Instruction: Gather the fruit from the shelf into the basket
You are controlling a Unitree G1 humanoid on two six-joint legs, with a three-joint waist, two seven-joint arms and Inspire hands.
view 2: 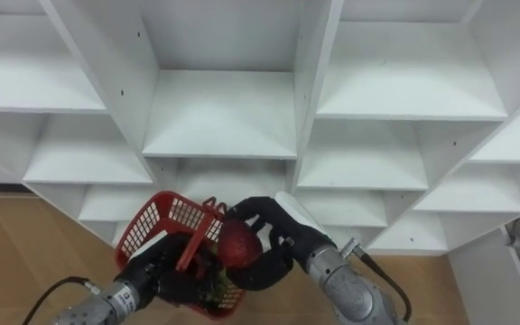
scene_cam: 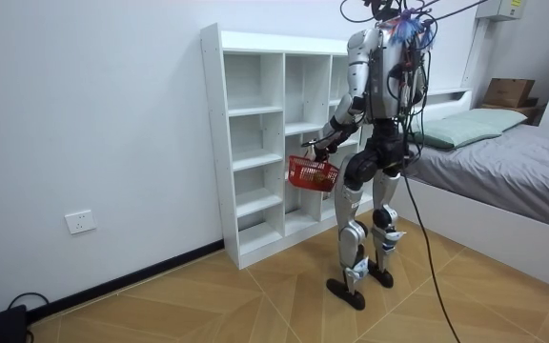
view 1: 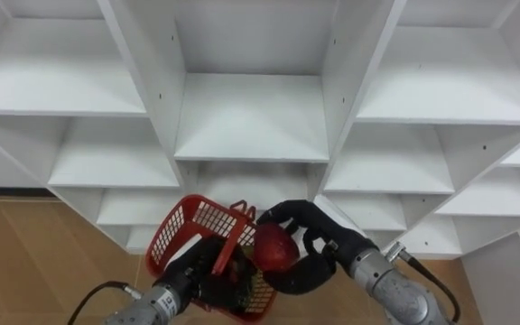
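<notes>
The robot's right hand (view 1: 328, 236) has its dark fingers and thumb curled firmly round a red apple (view 1: 275, 247), holding it at the right-hand rim of a red plastic basket (view 1: 188, 227), just beside the basket's upright handle. The left hand (view 1: 199, 269) is closed on that handle from below and to the left, and carries the basket tilted, its mesh wall turned toward the far shelves. Something dark with a touch of green lies in the bottom of the basket, near the left hand; what it is cannot be told.

Beyond both hands stands the white closet (view 1: 251, 117), its open compartments running left, right and down toward the wooden floor (view 1: 34, 253).

The room view adds the setting. The robot stands upright on both feet close in front of the closet, arms bent, the basket hanging at hip height between its body and the shelves. A grey bed (scene_cam: 513, 167) with a green pillow (scene_cam: 470, 124) lies on the room view's right, a cardboard box (scene_cam: 508, 92) sits on the ledge behind it, and a wall socket (scene_cam: 81, 222) is set low on the white wall at the room view's left.
</notes>
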